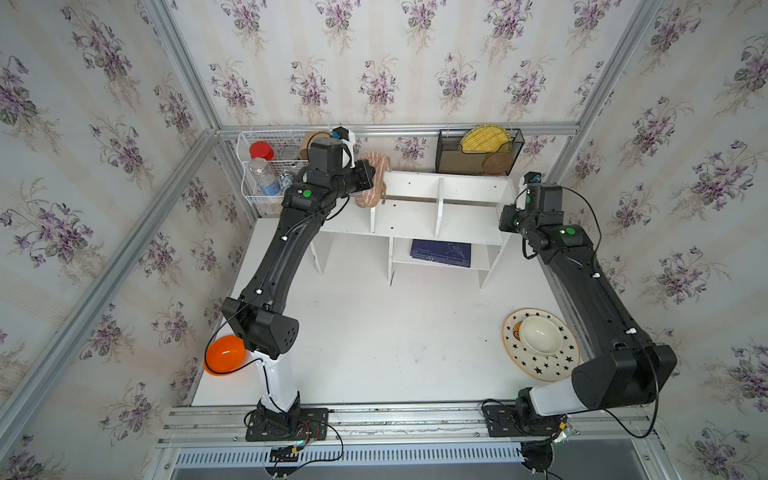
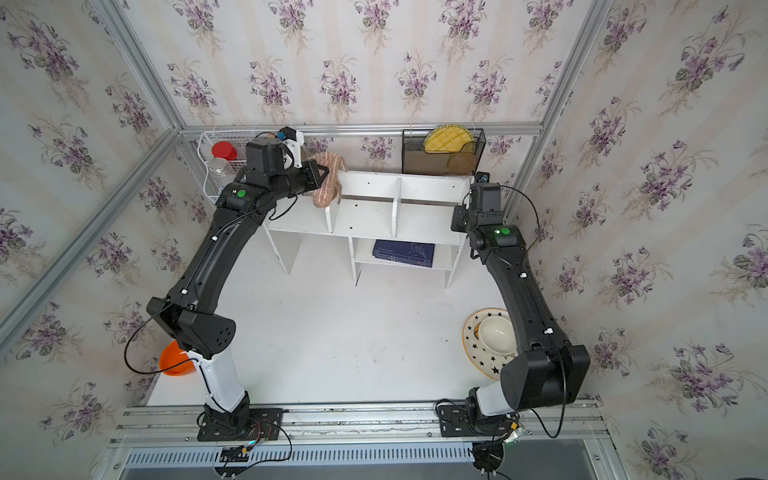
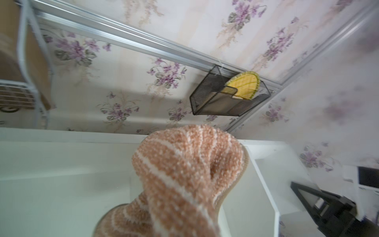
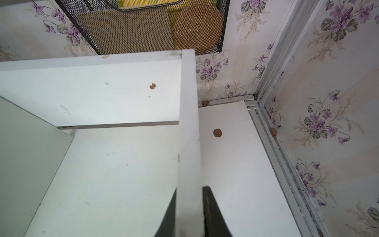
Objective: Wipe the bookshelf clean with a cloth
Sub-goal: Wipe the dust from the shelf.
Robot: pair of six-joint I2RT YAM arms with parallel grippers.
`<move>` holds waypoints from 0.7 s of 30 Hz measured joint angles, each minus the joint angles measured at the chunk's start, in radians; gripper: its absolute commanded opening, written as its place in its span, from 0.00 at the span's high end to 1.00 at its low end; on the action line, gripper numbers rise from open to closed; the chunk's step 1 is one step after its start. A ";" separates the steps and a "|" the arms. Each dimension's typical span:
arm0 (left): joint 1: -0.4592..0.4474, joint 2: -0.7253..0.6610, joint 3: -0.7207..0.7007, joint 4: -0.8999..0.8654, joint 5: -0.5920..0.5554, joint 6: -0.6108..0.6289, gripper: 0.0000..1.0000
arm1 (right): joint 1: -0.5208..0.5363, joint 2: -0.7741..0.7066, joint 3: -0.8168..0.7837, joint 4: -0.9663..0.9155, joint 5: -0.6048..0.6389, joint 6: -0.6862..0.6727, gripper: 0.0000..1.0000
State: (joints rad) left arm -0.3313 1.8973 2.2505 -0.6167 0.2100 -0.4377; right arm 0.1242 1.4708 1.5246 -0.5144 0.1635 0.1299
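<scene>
Bookshelf [image 1: 411,220], white and wide, stands at the back of the white worktop [image 1: 374,332], with a tool at each end of it. The right tool [image 4: 189,213] straddles the bookshelf's right-hand end wall, one black finger [image 4: 211,213] outside and one inside. Both lie tight against the board, so the tool pinches that wall. The left tool [image 1: 375,173] is over the left compartment, pressed together on the cloth [image 1: 371,189]. The tan, white-striped fabric bulges out of it in a bunch, loops up above the tool and hangs down below it by the first divider. Whether its lower end touches the shelf board I cannot tell. On the wall beyond the right tool hangs a black mesh rack [image 1: 449,164] holding a yellow woven fan [image 1: 484,139]. Just behind the left tool hangs a white wire basket [image 1: 270,136] with jars in it. Much nearer the front of the worktop than the right tool, beside its arm, a star-patterned plate [image 1: 536,368] carries a cream bowl [image 1: 540,334]. Below and between the tools, a dark blue book [image 1: 441,252] lies on the lower shelf. Just past the right tool, a brown crumb [image 4: 217,132] lies on the worktop outside the end wall, and a smaller brown speck [image 4: 152,86] sits on the back board.
</scene>
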 measured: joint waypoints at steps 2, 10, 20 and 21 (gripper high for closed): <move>0.027 -0.019 -0.016 -0.016 -0.031 -0.008 1.00 | 0.000 -0.005 -0.009 0.011 -0.011 -0.008 1.00; 0.037 -0.146 -0.091 -0.015 -0.048 -0.001 1.00 | -0.008 -0.039 -0.039 0.029 -0.090 -0.063 1.00; 0.039 -0.232 -0.126 -0.015 -0.052 0.032 1.00 | -0.006 -0.071 -0.011 -0.082 -0.160 -0.101 1.00; 0.039 -0.235 -0.129 -0.015 -0.051 0.034 1.00 | -0.006 -0.074 -0.008 -0.092 -0.174 -0.108 1.00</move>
State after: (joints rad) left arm -0.2920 1.6619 2.1212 -0.6319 0.1585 -0.4038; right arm 0.1177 1.3972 1.5162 -0.6060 -0.0101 0.0219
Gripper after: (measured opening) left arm 0.092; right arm 0.178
